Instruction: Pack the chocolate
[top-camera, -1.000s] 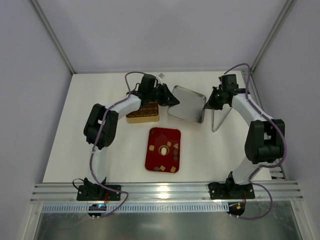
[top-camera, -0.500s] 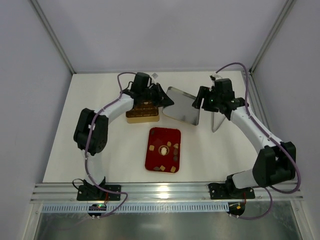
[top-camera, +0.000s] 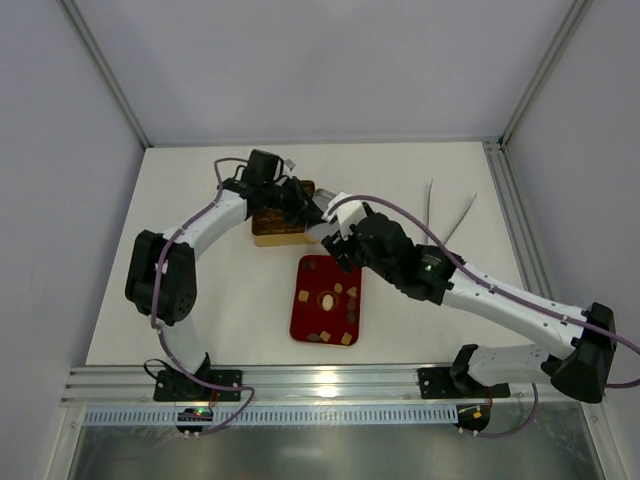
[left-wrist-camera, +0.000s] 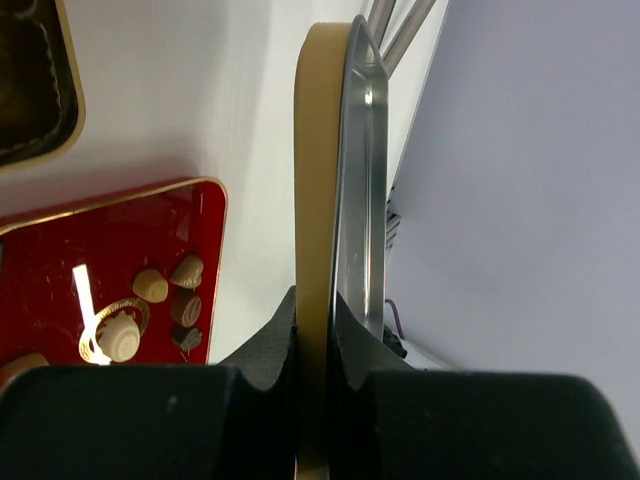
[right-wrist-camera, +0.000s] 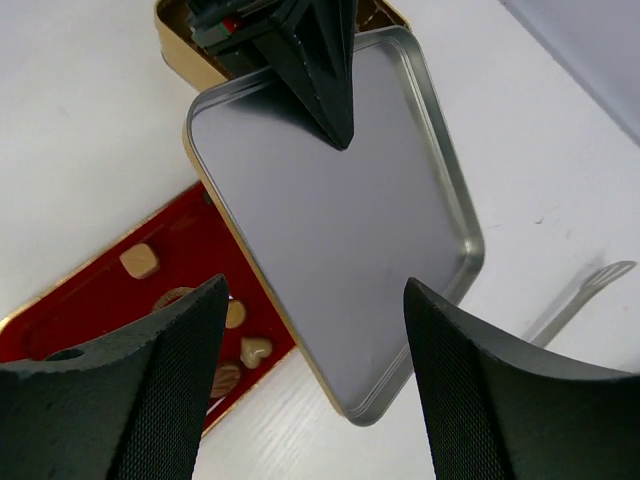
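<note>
The chocolate (top-camera: 327, 301) lies as small brown, tan and cream pieces on the red tray (top-camera: 309, 275); the pieces (left-wrist-camera: 168, 289) also show in the left wrist view, and the chocolate (right-wrist-camera: 255, 351) in the right wrist view. My left gripper (left-wrist-camera: 318, 310) is shut on the edge of the tin lid (left-wrist-camera: 355, 180), which is gold outside and silver inside. It holds the lid (right-wrist-camera: 330, 220) tilted between the gold box (top-camera: 273, 234) and the tray. My right gripper (right-wrist-camera: 312, 300) hovers open above the lid, touching nothing. In the top view the right arm hides the lid.
Metal tongs (top-camera: 447, 217) lie at the back right of the white table (top-camera: 200, 300). The gold box (right-wrist-camera: 178, 38) sits just left of the lid. The right arm stretches diagonally across the table from its base, over the tray's far corner.
My right gripper opened, left the lid's right edge and swung from the back right to the middle. The left gripper carried the lid left, toward the box and tray.
</note>
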